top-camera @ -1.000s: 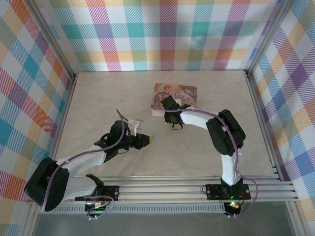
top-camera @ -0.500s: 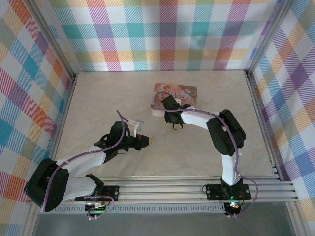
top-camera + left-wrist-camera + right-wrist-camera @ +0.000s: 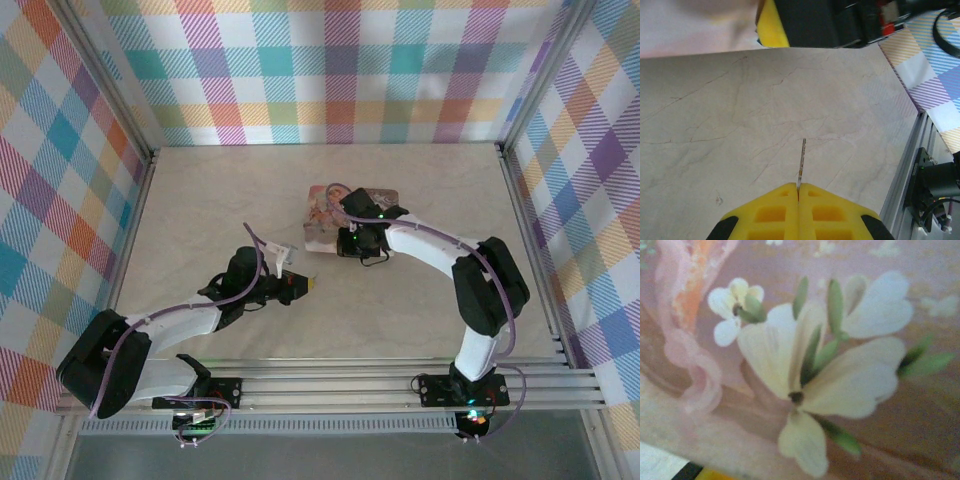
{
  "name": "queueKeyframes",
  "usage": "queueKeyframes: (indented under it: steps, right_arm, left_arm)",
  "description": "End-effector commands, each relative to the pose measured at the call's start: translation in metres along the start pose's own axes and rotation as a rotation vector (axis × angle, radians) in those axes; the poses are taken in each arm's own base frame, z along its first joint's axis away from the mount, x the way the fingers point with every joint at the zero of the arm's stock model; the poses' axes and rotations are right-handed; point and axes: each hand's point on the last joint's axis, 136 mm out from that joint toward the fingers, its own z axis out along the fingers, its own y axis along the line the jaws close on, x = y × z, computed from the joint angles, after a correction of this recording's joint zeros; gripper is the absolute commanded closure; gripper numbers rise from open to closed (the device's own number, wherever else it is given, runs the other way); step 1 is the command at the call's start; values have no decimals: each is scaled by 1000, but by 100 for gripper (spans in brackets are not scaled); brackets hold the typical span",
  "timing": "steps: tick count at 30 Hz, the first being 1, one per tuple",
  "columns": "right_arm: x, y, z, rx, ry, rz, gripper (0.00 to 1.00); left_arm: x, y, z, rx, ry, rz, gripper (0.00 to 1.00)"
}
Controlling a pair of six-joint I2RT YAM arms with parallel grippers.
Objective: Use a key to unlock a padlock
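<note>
Key clenched between the closed yellow fingers of left gripper, thin blade sticking out over bare table toward 3 o'clock in the top view, roughly 7 o'clock from table centre. Right gripper is close over the pink printed box, about 1 o'clock from the left one. Its camera sees blurred flower print up close, and I can't tell if its jaws are released or gripping.
</note>
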Motion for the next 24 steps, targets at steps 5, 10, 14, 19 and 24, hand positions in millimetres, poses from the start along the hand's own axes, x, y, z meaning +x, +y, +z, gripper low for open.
queueKeyframes:
  steps: [5,10,14,19,24]
  right_arm:
    - [15,28,-28,-199,131,38,100]
    - [20,49,-38,-316,183,34,100]
    - [22,58,-45,-384,215,39,100]
    - [21,61,-60,-437,255,47,100]
    - [20,64,-71,-462,266,58,100]
  left_arm:
    - [-8,-9,0,16,-78,94,100]
    - [-9,-9,0,15,-103,127,100]
    - [-11,-10,-1,17,-117,165,100]
    - [-18,-15,-3,18,-137,205,100]
    - [-20,-14,1,15,-136,227,100]
